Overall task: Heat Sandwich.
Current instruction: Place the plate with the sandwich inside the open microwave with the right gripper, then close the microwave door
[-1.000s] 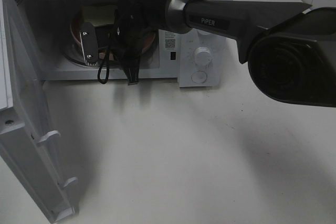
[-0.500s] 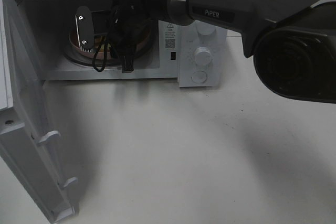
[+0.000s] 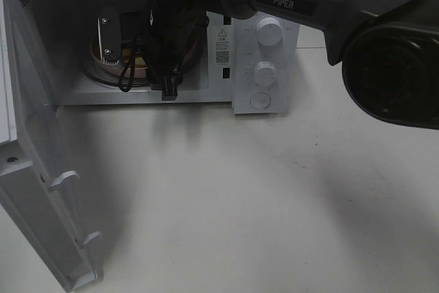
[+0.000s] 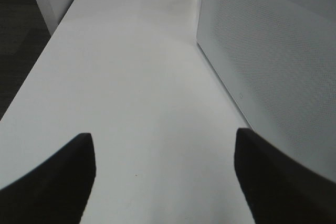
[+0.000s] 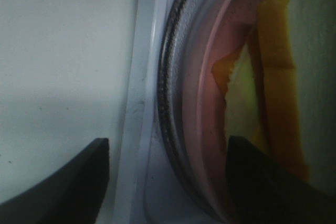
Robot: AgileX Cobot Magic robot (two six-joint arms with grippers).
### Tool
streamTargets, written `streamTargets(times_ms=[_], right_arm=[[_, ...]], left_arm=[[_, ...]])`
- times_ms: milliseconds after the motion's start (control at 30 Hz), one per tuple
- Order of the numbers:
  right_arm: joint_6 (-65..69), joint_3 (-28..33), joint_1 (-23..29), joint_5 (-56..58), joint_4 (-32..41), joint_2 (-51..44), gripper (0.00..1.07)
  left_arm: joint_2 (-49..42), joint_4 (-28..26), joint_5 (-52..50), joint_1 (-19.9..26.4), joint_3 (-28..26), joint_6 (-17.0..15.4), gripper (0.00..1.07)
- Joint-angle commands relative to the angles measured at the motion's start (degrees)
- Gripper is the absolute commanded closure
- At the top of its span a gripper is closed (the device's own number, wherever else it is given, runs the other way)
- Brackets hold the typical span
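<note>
The sandwich [image 5: 281,93] was seen lying on the pink plate [image 5: 210,129], set on the turntable [image 5: 170,77] inside the open microwave [image 3: 264,39]. The right gripper [image 5: 165,145] was held at the plate's rim, fingers spread wide, nothing gripped. The left gripper [image 4: 164,136] was held over the table [image 4: 131,66] beside the microwave, likewise wide apart and empty.

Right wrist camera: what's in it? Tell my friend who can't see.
A sandwich lies on a pink plate, which sits on a round glass tray. The gripper is open near the tray's edge and holds nothing.
</note>
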Motion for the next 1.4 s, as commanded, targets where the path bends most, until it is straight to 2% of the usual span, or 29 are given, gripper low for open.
streamTargets(times_ms=[33,267,400,567,900,1000,1100,1167,1200,1333,1400], right_arm=[[-0.80,-0.06,1.03,2.18,2.12,-1.83,0.44],[-0.86,-0.06,1.66,9.85,3.50,-3.04,0.44],[-1.83,-0.06,1.78,18.85,6.36,-3.15,0.45],[-1.66,-0.06,2.41,24.24,6.02,-3.95,0.46],[5.27,1.38,4.24,28.36,6.02,-6.47,0.46],[7.22,6.70,5.21,28.36,6.02,-9.74,0.46],[8.77,9.51,5.27,28.30,6.02,-11.75,0.46],[11.86,14.27,5.79,27.39,5.67,-14.78,0.46],[11.86,14.27,5.79,27.39,5.67,-14.78,0.46],[16.62,22.98,5.79,24.12,5.67,-20.91,0.46],[17.25,24.58,5.79,23.43,5.67,-22.35,0.46]], left_arm=[[-0.23,0.00,-0.74,-0.40,0.17,0.06,0.36],[-0.23,0.00,-0.74,-0.40,0.17,0.00,0.36],[-0.23,0.00,-0.74,-0.40,0.17,0.00,0.36],[-0.23,0.00,-0.74,-0.40,0.17,0.00,0.36],[-0.23,0.00,-0.74,-0.40,0.17,0.06,0.36],[-0.23,0.00,-0.74,-0.40,0.17,0.00,0.36],[-0.23,0.00,-0.74,-0.40,0.17,0.00,0.36],[-0.23,0.00,-0.74,-0.40,0.17,0.00,0.36],[-0.23,0.00,-0.74,-0.40,0.17,0.00,0.36],[-0.23,0.00,-0.74,-0.40,0.17,0.00,0.36],[-0.23,0.00,-0.74,-0.40,0.17,0.00,0.36]])
